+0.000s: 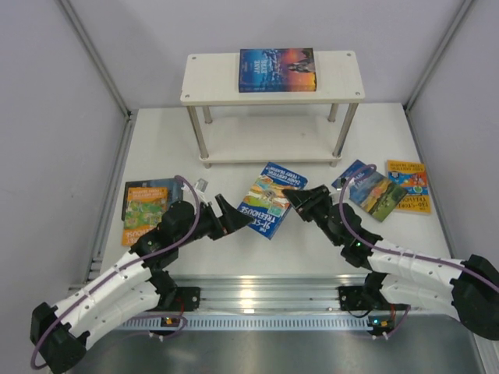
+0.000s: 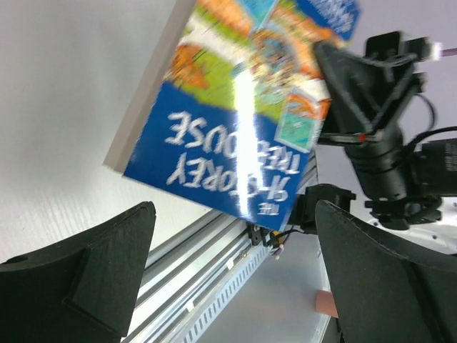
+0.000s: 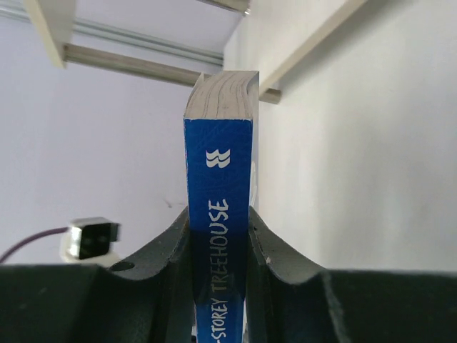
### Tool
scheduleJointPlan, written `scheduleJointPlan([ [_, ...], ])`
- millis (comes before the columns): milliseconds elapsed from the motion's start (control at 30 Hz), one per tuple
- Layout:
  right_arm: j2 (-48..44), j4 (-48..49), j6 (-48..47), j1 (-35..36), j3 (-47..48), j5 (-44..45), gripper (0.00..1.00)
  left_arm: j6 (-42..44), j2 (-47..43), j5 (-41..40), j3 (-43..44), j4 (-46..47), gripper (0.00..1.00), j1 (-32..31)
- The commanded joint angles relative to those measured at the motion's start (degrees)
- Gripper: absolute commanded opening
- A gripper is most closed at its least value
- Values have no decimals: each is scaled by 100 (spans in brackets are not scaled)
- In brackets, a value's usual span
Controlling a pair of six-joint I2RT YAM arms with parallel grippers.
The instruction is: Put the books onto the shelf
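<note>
— Who has the Treehouse book [image 1: 265, 201]?
— The right jaws are clenched on its spine and hold it tilted over the worktop [image 1: 156, 140]. The left jaws stand released, just beside its other edge.
— And the shelf [image 1: 343, 74]?
— 1 sunset book [image 1: 277, 70] lies flat on top.

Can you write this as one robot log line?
right gripper: shut on blue paperback Treehouse book | left gripper: open, beside it | cream wooden two-tier shelf: blue-and-sunset book on top
</note>
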Motion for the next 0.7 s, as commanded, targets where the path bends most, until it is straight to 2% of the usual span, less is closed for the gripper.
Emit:
scheduleJointPlan([
  [0,155,1690,511,152,398,251,0,-441,135,99,-127,568,99,14],
  [167,278,1895,644,275,451,409,0,-512,311,-76,-197,753,99,14],
  [367,287,1991,853,346,328,444,0,-643,214,-401,-487,1771,98,14],
  [433,287,2158,951,346,197,444,0,-687,258,-429,-531,2009,89,14],
  [467,270,2202,977,354,152,409,0,-696,363,-446,-531,2123,76,14],
  [500,269,2168,978,354,152,409,0,-696,364,-446,-531,2124,76,14],
  [567,234,2106,934,354,108,365,0,-635,443,-507,-505,2097,65,14],
  [667,156,1668,741,354,160,225,10,-468,443,-639,-487,2098,45,14],
])
